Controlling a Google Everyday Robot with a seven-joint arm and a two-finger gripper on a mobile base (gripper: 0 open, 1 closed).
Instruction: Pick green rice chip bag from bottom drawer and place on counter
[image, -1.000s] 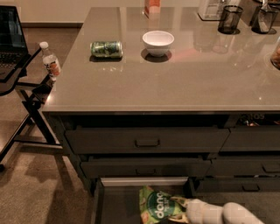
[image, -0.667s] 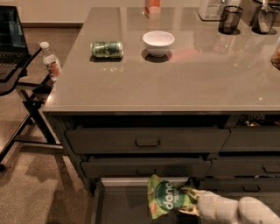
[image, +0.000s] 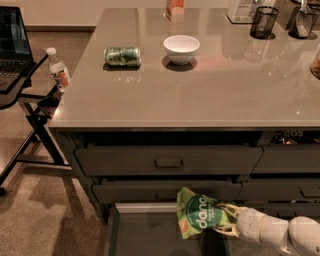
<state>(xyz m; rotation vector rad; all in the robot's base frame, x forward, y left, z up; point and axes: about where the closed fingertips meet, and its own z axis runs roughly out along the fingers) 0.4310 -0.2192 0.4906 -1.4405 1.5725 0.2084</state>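
Observation:
The green rice chip bag (image: 196, 214) is light green with a dark green circle and white lettering. It hangs tilted above the open bottom drawer (image: 150, 235), in front of the middle drawer's face. My gripper (image: 225, 220) reaches in from the lower right and is shut on the bag's right end. The white arm trails off to the bottom right corner. The counter (image: 210, 95) is a glossy grey-beige slab above the dark drawers.
On the counter lie a green drink can (image: 122, 56) on its side, a white bowl (image: 181, 48), and dark mesh cups (image: 263, 22) at the back right. A side stand at left holds a water bottle (image: 58, 68) and a laptop (image: 12, 45).
The bag has been lifted out of the bottom drawer and now sits higher, in front of the middle drawer. My gripper rose with it and shifted a little right.

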